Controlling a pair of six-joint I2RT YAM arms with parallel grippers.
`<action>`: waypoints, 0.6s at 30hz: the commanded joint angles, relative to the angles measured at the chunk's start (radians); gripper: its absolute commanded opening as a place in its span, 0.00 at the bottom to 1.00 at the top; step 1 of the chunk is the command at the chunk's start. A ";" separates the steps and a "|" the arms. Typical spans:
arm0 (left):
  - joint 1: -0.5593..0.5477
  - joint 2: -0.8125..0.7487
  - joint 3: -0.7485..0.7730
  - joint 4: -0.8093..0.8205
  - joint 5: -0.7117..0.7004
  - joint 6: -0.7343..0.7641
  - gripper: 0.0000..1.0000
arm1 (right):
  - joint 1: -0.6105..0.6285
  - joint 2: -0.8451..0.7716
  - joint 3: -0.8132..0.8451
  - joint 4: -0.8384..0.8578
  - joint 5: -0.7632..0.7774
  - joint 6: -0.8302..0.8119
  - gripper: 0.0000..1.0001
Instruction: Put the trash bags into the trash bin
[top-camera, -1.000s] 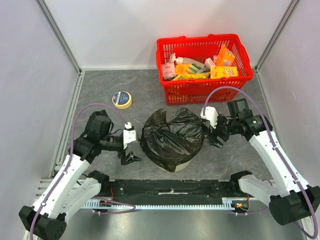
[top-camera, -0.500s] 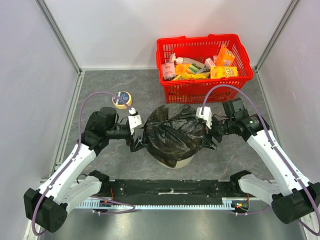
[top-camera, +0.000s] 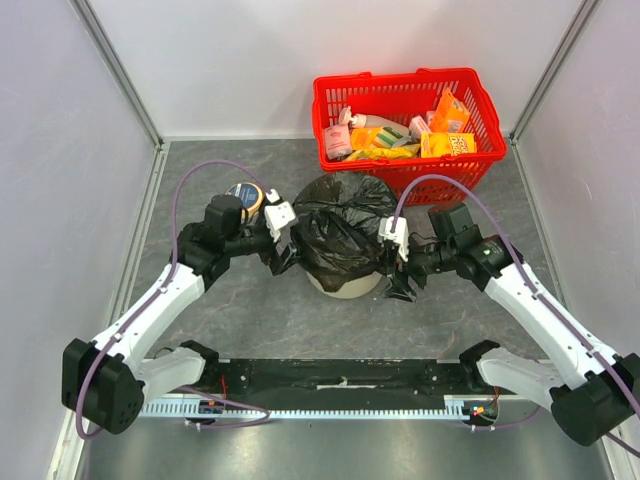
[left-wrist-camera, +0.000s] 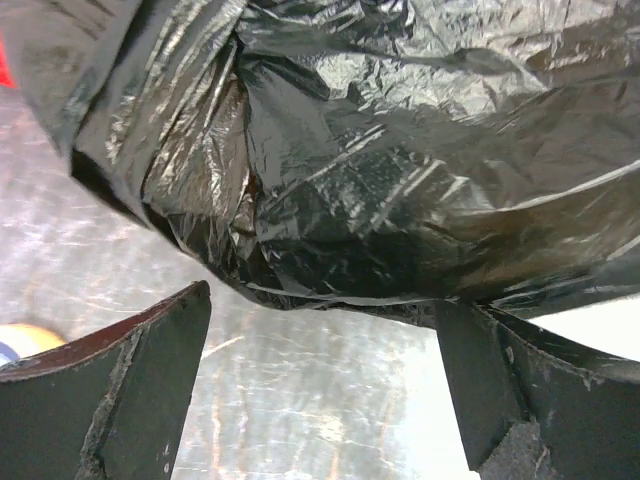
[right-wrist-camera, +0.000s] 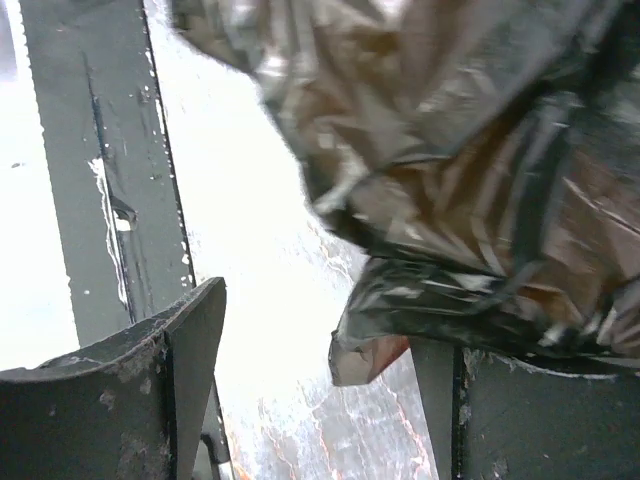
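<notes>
On the grey mottled table (top-camera: 250, 320), we are flanking the round beige plastic trash bin (top-camera: 345, 288) at its middle with the left gripper (top-camera: 282, 258) and right gripper (top-camera: 402, 284), jaws apart, probably to tuck in the crinkled black plastic trash bag (top-camera: 340, 225) draped over its mouth.

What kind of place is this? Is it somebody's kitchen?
Probably a robot testing booth, not a kitchen. Plain white walls with metal posts box in a gray table, a left arm and right arm are bolted at its near edge, and a red basket and trash bin look like practice props.
</notes>
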 joint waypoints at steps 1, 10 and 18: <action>-0.002 0.016 0.085 0.112 -0.102 0.008 0.98 | 0.042 -0.007 -0.022 0.098 -0.054 0.035 0.78; 0.004 -0.036 0.160 -0.021 -0.137 0.067 1.00 | 0.069 -0.039 0.021 0.047 0.084 0.022 0.80; -0.001 -0.194 0.168 -0.262 -0.071 0.060 1.00 | 0.071 -0.037 0.211 -0.174 0.363 -0.060 0.90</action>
